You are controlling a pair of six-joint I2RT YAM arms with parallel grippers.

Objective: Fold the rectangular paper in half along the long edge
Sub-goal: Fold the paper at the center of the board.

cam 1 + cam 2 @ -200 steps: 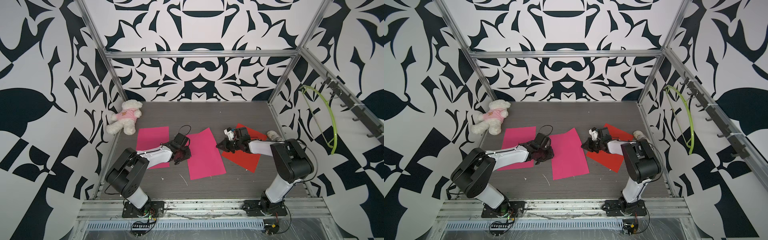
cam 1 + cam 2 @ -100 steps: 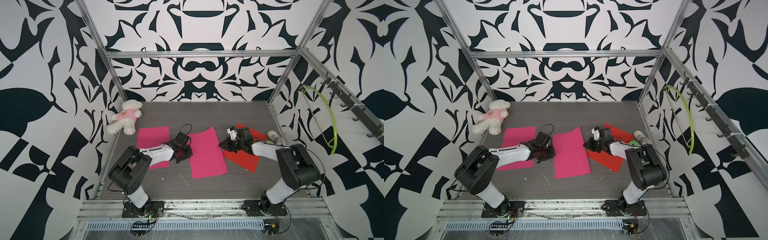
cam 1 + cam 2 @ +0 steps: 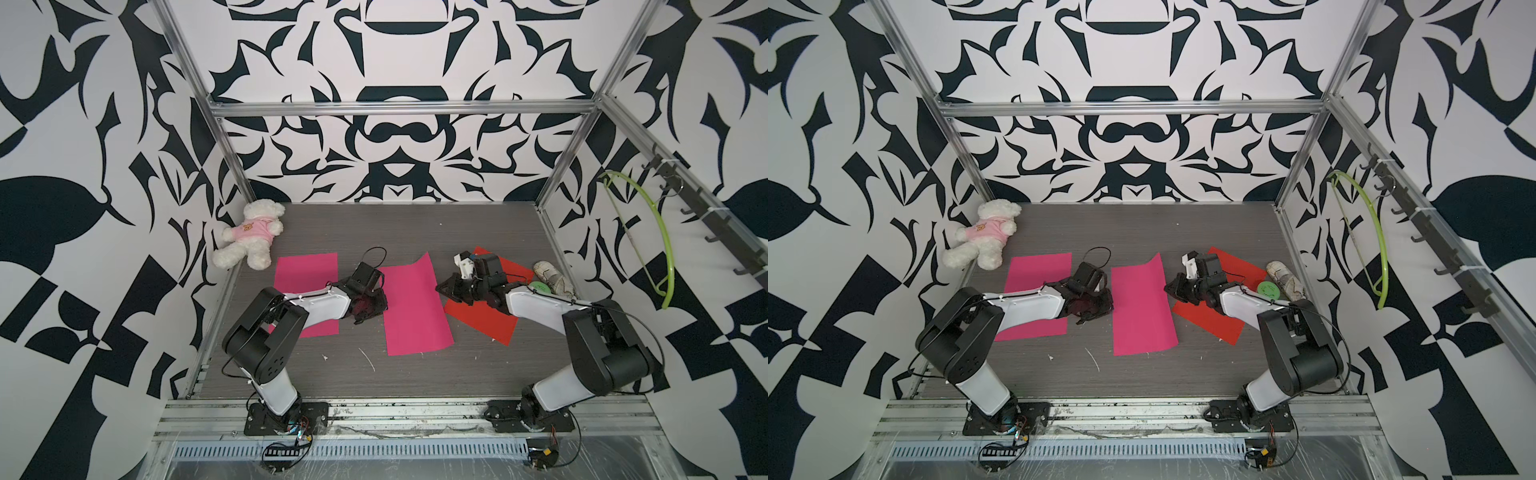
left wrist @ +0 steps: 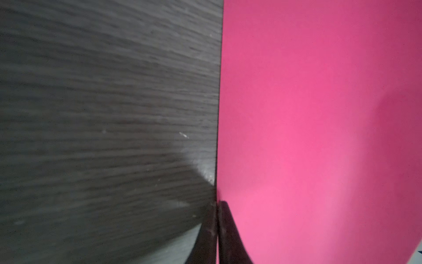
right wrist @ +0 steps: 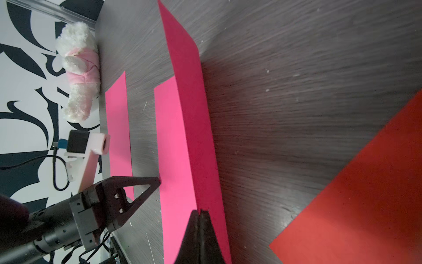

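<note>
Grey wood-grain table [image 3: 374, 232] carrying pink rectangular paper [image 3: 415, 316] at centre, between second pink sheet [image 3: 305, 274] and red sheet [image 3: 486, 322]. Being pinched on opposite long edges: left gripper [image 4: 218, 205] clenched at table level, right gripper [image 5: 200, 211] clenched, holding its edge raised.

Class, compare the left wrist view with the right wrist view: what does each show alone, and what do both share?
Left wrist only: the tight seam where the left gripper pinches the middle pink paper at its edge. Right wrist only: the teddy bear, red paper, second pink sheet, and right gripper shut on the lifted edge. Both: that middle paper, the grey table, and the left gripper itself.
</note>
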